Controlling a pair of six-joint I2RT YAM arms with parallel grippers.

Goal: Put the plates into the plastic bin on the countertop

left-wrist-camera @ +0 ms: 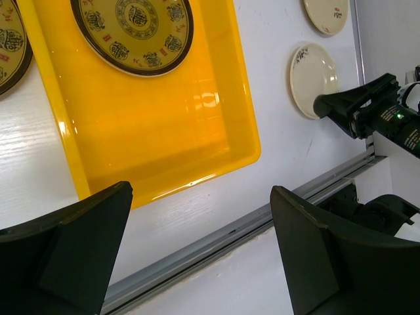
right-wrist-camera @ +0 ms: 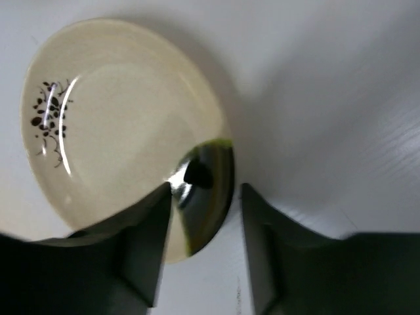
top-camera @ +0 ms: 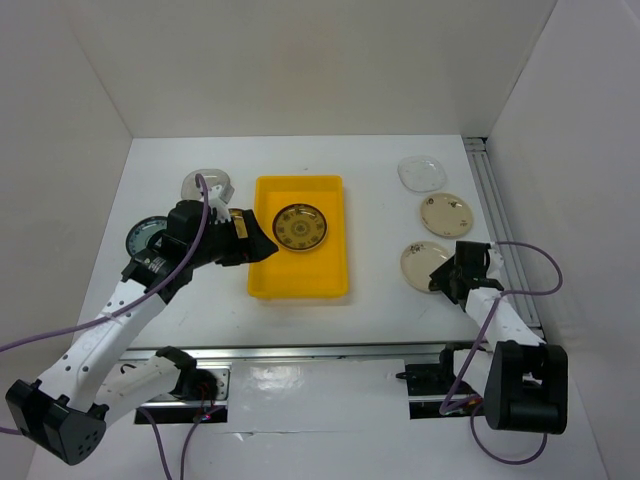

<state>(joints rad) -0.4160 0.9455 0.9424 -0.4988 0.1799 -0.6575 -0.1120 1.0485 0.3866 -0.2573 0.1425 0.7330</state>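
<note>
enclosing the white countertop (top-camera: 370,158), plain white walls (top-camera: 300,60) rise around it.

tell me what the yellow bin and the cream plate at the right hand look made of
Bin: likely plastic, glossy bright yellow; glare patches on its floor, rounded moulded corners. Cream plate: glazed ceramic or melamine, can't tell which; smooth shiny face with bright reflection streaks and a dark printed sprig.
</note>
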